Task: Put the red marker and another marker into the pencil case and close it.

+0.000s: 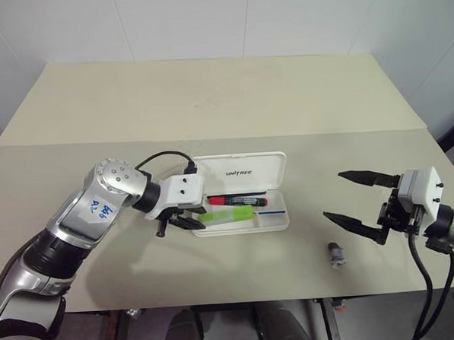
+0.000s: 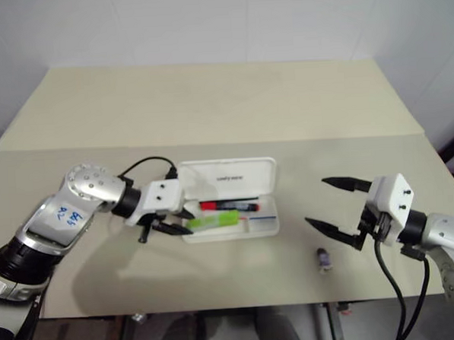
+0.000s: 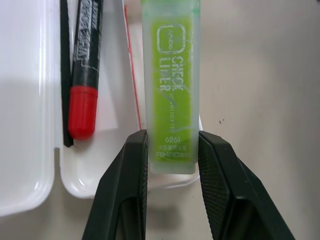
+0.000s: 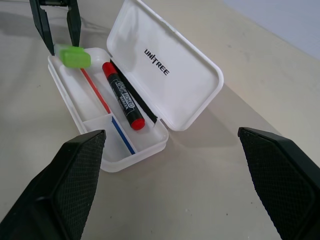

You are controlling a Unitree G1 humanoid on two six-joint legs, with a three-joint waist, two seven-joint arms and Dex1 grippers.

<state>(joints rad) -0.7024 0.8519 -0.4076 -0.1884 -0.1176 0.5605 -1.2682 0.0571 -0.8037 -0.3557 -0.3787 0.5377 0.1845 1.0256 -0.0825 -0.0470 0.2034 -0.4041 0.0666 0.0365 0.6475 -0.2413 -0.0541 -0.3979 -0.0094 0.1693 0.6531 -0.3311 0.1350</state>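
"UNITREE" pencil case (image 4: 165, 65), "CHECK LINER" green marker (image 3: 172, 90) in left claw (image 3: 170, 160); right claw (image 1: 362, 201) wide apart.

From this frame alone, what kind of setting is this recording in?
Probably a lab or test bench rather than a home: a bare beige table against plain white walls, holding just a branded white pencil case, two markers and a small dark stub.

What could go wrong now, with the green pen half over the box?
The green marker, pinched at its end by the left gripper, seems to ride over the pencil case front rim; released so, it might tip out or block the lid. The red marker already lies inside. Pushing could slide the case.
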